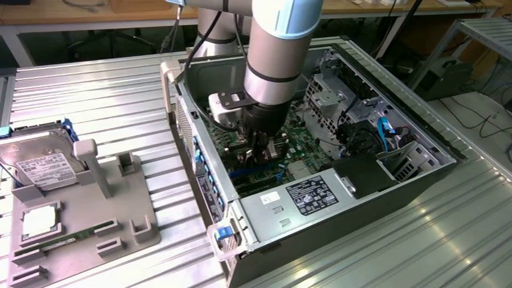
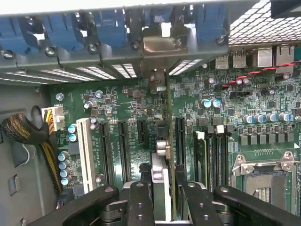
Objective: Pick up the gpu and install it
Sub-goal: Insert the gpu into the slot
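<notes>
Ribbed metal tabletop [image 1: 104,90] carries an open computer case [image 1: 448,150] and, to the exterior view's left, a grey tray [image 1: 120,198] with a hard drive [image 1: 40,165] and a memory stick [image 1: 76,236] still in it. The arm reaches down into the case. The gripper [image 1: 262,150] is pinching the gpu [image 2: 162,150], which stands on edge over the green motherboard [image 2: 117,103] among the long black slots [image 2: 180,141]. Its metal end sits close to the rear opening [image 2: 160,44] of the case. I cannot tell whether the card edge is seated in a slot.

The step in hand looks like seating the card. It calls for a card held dead upright, its lower edge square over one slot and its bracket in line with the rear opening. Pressure should go straight down and evenly along the length, clear of the capacitors [image 2: 209,102] nearby.
</notes>
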Controlling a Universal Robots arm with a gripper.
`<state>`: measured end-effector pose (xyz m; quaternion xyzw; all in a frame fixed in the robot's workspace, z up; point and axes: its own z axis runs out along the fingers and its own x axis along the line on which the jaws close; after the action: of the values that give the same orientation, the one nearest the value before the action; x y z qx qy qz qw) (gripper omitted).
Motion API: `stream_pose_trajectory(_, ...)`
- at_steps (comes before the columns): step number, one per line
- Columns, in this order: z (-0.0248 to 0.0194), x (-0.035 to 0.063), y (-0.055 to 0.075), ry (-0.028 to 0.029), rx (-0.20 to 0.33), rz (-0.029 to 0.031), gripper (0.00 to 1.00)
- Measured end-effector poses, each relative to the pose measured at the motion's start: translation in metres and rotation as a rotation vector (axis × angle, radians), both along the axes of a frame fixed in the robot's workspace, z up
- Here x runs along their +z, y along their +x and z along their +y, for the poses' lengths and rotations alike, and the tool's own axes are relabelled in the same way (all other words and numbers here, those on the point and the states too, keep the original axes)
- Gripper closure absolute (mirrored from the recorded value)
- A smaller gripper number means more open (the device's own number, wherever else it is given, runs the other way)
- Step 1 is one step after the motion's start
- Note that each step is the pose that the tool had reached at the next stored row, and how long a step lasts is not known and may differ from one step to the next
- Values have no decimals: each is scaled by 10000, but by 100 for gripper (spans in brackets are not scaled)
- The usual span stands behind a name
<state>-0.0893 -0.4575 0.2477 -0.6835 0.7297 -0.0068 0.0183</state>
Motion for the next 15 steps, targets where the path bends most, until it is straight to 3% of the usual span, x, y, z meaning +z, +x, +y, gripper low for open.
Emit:
stream_pose_trajectory(2,0,-8,-45,0,-2,0,71)
stream_pose_trajectory(15,22,-10,-45,1,31,-1,71)
